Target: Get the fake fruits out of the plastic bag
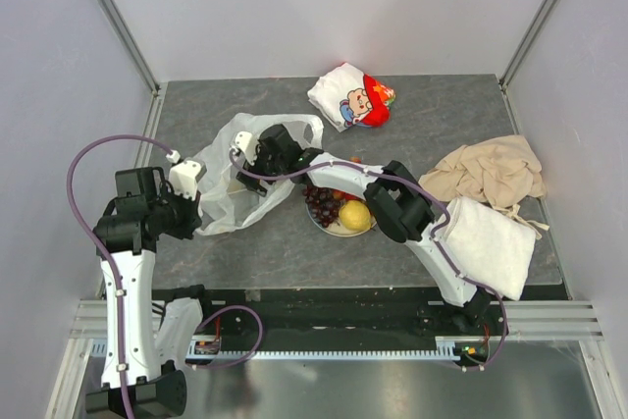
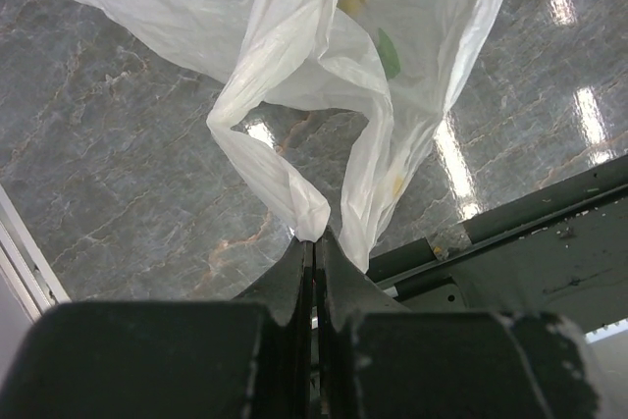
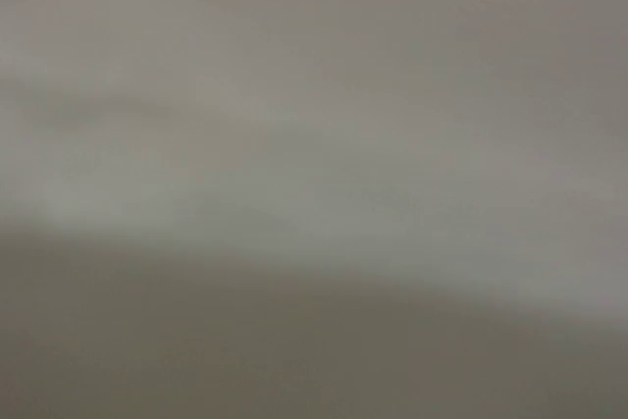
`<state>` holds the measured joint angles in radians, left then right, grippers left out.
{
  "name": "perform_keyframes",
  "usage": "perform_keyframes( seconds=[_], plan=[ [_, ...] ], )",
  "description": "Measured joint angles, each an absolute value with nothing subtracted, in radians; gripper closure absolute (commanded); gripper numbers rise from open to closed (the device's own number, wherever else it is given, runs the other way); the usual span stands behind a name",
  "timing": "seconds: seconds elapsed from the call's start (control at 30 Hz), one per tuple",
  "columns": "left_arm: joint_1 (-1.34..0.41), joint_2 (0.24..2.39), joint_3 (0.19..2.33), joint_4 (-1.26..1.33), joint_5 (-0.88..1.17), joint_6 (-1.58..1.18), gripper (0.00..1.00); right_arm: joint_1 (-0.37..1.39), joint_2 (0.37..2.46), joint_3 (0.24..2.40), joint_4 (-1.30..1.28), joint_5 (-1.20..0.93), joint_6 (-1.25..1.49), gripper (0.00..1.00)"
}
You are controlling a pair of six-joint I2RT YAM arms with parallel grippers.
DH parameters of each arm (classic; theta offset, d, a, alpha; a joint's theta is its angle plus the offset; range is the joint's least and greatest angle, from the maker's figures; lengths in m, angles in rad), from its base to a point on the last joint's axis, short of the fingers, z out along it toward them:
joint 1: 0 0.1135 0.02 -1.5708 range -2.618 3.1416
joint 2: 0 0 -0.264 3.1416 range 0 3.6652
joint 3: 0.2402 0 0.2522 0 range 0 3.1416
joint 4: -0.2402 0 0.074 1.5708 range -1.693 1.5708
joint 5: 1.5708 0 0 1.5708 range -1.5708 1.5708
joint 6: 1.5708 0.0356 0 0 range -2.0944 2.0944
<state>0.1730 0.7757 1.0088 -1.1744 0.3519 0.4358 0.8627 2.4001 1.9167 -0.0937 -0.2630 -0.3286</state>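
Your left gripper (image 2: 312, 242) pinches the plastic bag (image 2: 294, 36) at lower centre; whether your right gripper (image 1: 257, 154), inside it, is clenched cannot be told.

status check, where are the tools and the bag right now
Left tool shut on plastic bag handle. Right tool at the bag mouth, grip unclear, its camera blurred. Grapes and lemon on the plate. No obstruction seen.
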Motion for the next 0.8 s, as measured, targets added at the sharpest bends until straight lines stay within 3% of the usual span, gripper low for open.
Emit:
perform_keyframes(
  seconds=[0.23, 0.37, 0.5, 0.8],
  plan=[
    [0.173, 0.768, 1.009, -1.181, 0.352, 0.436, 0.99, 0.889, 2.420, 1.917, -0.083, -0.232, -0.343, 0.21],
    [0.173, 0.765, 1.009, -1.181, 0.352, 0.436, 0.99, 0.901, 2.421, 1.924, -0.077, -0.210, -0.355, 0.38],
    [0.173, 0.766, 1.009, -1.181, 0.352, 0.436, 0.98, 0.908, 2.421, 1.925, -0.076, -0.195, -0.367, 0.46],
    [0.173, 0.763, 1.008, -1.175, 0.352, 0.436, 0.99, 0.912, 2.322, 1.925, -0.140, -0.233, -0.327, 0.47]
  ],
)
